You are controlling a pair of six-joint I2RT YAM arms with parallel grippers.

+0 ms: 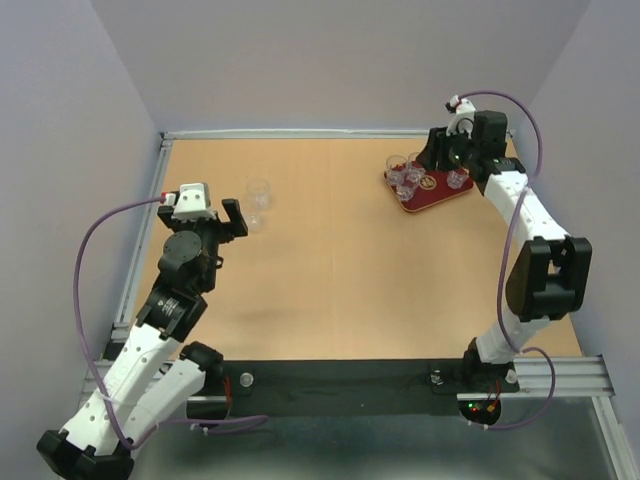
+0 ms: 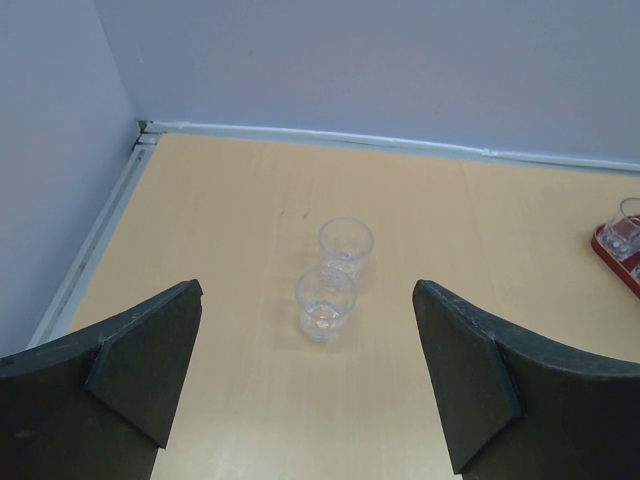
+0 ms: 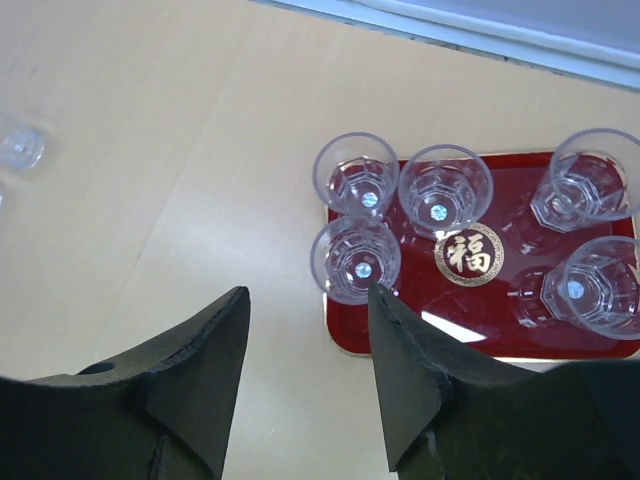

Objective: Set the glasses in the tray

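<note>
The left gripper (image 2: 307,310) is spread as wide as it goes, and nothing sits between its two dark fingers (image 2: 150,370). Two glasses stand upright on the table (image 2: 200,200) straight ahead of it. The near glass (image 2: 325,303) is just beyond the fingertips, about in line with the gap and a shade toward the right finger. The far glass (image 2: 346,243) stands close behind it, a little further to the right. I cannot tell whether the two touch each other. The gripper touches neither of them.

The right gripper (image 3: 308,295) is partly open and holds nothing, with bare table and the tray's near-left corner showing between its fingers. The tray (image 3: 450,348) lies ahead of it and off to its right, and the tray's left rim is just past the tip of the right finger. Five glasses stand upright in the tray. The closest glass (image 3: 355,262) sits at the tray's left edge, just ahead of the gap and slightly to the right of it. Directly beyond it, in the tray's far-left corner, stands a corner glass (image 3: 357,175). A third glass (image 3: 445,190) is just beside that one on its right. The pale emblem (image 3: 470,253) lies on the tray floor in front of this third glass. Well to the gripper's right, an outer far glass (image 3: 590,185) and an outer near glass (image 3: 590,290) stand close together at the tray's other end. None of the five is touched by the gripper.
</note>
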